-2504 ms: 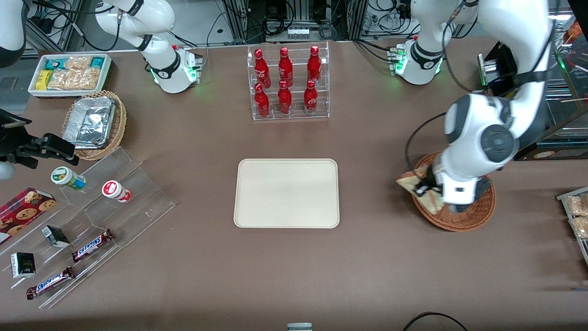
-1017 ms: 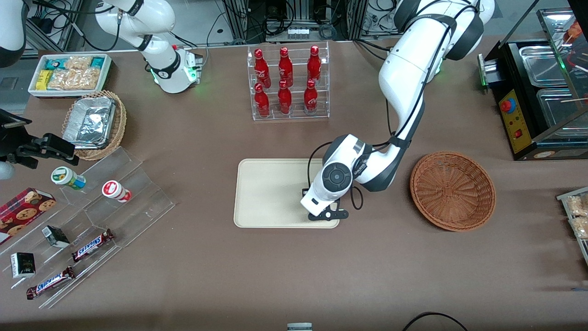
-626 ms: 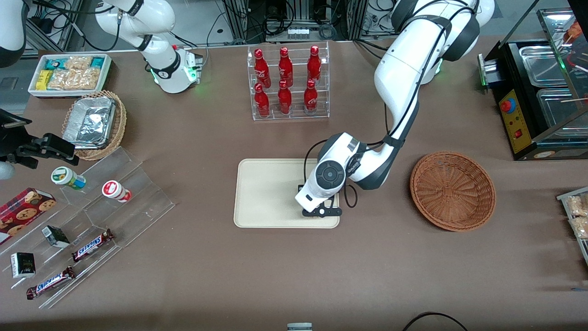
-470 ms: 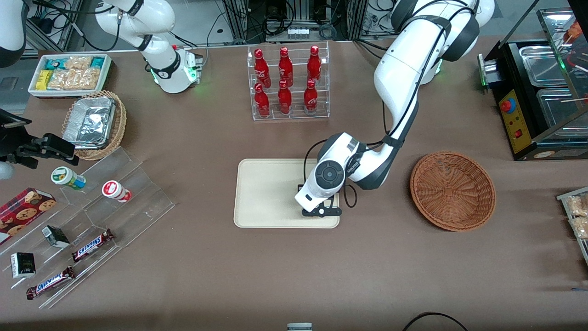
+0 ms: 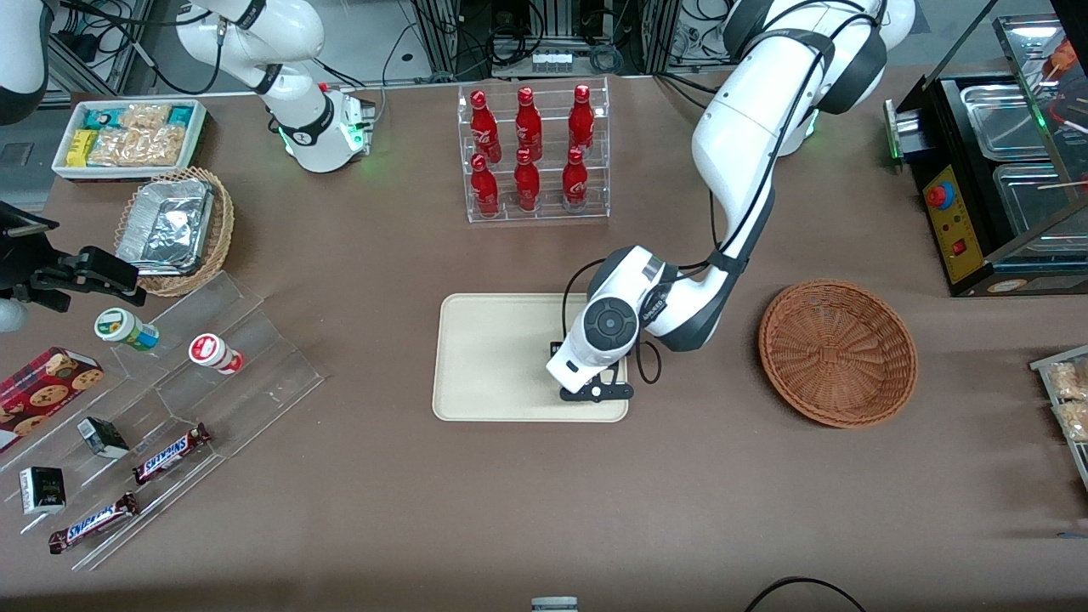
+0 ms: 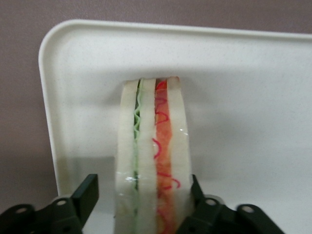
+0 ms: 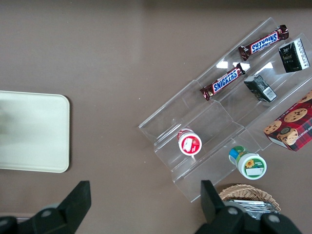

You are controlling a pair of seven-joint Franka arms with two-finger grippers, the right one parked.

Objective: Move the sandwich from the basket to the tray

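The sandwich point(image 6: 152, 161) is seen only in the left wrist view, standing on edge between the fingers of the left gripper point(image 6: 146, 195). Its layers are exposed edge-on: pale bread slices, a green ruffled band, an orange-red band with red squiggles, all under a glossy clear wrap. One finger pad point(image 6: 195, 187) is seen pressed against the bread on the orange side; the finger on the green side point(image 6: 87, 192) stands a little apart from the bread. The jaws are therefore judged to be partly opened around the wedge, with the grip now being loosened.

The sandwich is located over the cream tray point(image 6: 73, 63), near one rounded corner, and a soft shadow is cast directly beneath it, so it is judged to be resting on or just above the tray floor. The tray surface is noted as matte, faintly speckled, with a low raised rim. Placement close to the rim is probably a result of the shortest path from the basket.

In the front view the sandwich is hidden by the wrist; the gripper point(image 5: 592, 391) is recorded over the tray point(image 5: 493, 357) at the end toward the working arm and close to the rim nearer the camera. The reddish-brown wicker basket point(image 5: 837, 353), round and shallow with radiating weave, is seen with nothing in it, well apart from the tray on the brown table point(image 5: 544, 493).

Task judged nearly complete; only release and withdrawal are left.
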